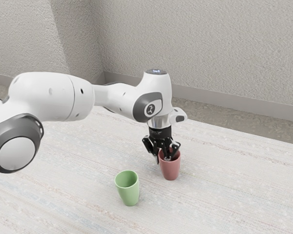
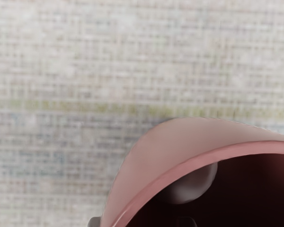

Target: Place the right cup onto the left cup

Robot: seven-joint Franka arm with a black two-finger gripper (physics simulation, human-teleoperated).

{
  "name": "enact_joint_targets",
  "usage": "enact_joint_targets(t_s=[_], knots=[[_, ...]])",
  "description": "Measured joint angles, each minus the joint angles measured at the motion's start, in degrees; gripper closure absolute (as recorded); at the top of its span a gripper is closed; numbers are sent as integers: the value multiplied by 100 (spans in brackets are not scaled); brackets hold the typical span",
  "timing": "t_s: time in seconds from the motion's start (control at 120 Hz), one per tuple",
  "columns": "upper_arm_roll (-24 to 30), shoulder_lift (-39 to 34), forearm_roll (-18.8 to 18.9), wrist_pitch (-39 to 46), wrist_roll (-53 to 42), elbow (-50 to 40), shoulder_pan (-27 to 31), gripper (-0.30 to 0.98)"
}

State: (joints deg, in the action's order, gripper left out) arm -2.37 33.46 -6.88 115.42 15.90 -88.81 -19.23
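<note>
The black gripper [image 1: 162, 158] is low at the red cup [image 1: 171, 169], which stands upright on the table. One finger reaches down inside the cup's mouth and the other is outside, so the near wall lies between them, with a gap on the inner side. In the wrist view the cup's rim [image 2: 199, 161] curves across the lower right, and two dark fingertips show at the lower edge, one on each side of the wall. The green cup [image 1: 129, 189] stands upright and apart from it, toward the exterior view's left and nearer that camera.
Both cups stand on a pale, streaked table top [image 1: 224, 185]. The white arm extends over the table from the exterior view's left. A textured wall [image 1: 210, 48] rises beyond the table's far edge.
</note>
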Motion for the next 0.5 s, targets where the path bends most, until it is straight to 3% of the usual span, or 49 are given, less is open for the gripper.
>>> enact_joint_targets(t_s=[0.183,0.5], knots=[[0,1,46,10,61,6,-19,72],[-4,-367,251,-24,128,-62,-7,77]])
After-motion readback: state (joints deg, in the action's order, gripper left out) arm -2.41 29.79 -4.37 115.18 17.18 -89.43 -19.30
